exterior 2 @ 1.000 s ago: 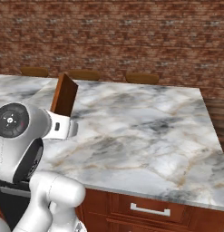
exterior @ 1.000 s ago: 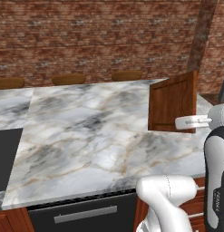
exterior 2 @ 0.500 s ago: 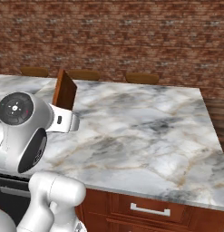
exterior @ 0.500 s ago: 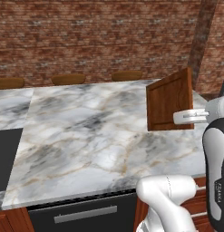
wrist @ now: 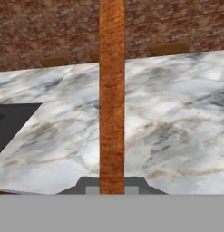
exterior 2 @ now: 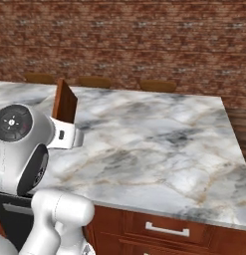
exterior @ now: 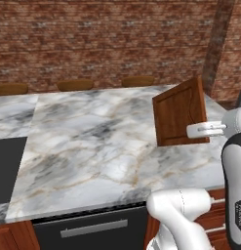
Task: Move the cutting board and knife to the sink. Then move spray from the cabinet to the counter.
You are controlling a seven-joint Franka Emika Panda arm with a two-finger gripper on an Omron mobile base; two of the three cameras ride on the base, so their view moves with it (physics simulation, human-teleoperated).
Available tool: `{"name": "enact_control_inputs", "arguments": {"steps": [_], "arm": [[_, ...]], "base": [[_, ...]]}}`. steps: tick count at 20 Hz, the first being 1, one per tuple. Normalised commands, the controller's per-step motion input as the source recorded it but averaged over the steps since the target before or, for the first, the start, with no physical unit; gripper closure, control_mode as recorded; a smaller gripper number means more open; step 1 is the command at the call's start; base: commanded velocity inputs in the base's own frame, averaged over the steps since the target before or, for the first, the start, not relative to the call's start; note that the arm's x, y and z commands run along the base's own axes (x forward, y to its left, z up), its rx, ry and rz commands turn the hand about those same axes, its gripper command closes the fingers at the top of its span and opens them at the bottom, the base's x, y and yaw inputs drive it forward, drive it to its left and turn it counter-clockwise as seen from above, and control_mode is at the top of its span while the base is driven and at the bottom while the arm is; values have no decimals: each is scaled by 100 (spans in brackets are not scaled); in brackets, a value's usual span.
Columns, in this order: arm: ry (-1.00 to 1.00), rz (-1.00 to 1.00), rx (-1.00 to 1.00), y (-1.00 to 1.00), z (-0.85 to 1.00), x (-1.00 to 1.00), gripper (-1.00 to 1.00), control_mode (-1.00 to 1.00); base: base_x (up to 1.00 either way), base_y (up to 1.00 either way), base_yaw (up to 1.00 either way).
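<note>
the cutting board (exterior: 180, 117) stands on edge in the air just above the right part of the counter (exterior: 92, 146), its thin edge running straight up the middle of my hand view, and my gripper (wrist: 112, 183) is closed tight low on its near upright edge. to do this carry well i judge i should keep the squeeze firm and the wrist level, since a flat board pinched at one edge wants to swing or slip, and lift it clear of the marble before swinging slowly left toward the sink (exterior: 7, 168).
</note>
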Motion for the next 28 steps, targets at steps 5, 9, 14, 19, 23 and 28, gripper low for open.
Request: {"name": "enact_control_inputs", "arguments": {"steps": [5, 9, 14, 19, 23, 28], "arm": [[0, 0, 0, 0, 0, 0, 100, 100], [0, 0, 0, 0, 0, 0, 100, 100], [0, 0, 0, 0, 0, 0, 100, 100], [0, 0, 0, 0, 0, 0, 100, 100], [0, 0, 0, 0, 0, 0, 100, 100], [0, 0, 0, 0, 0, 0, 100, 100]], "base": [[-24, 68, 6], [0, 100, 0], [0, 100, 0], [4, 100, -2], [19, 100, -6], [28, 100, -8]]}}
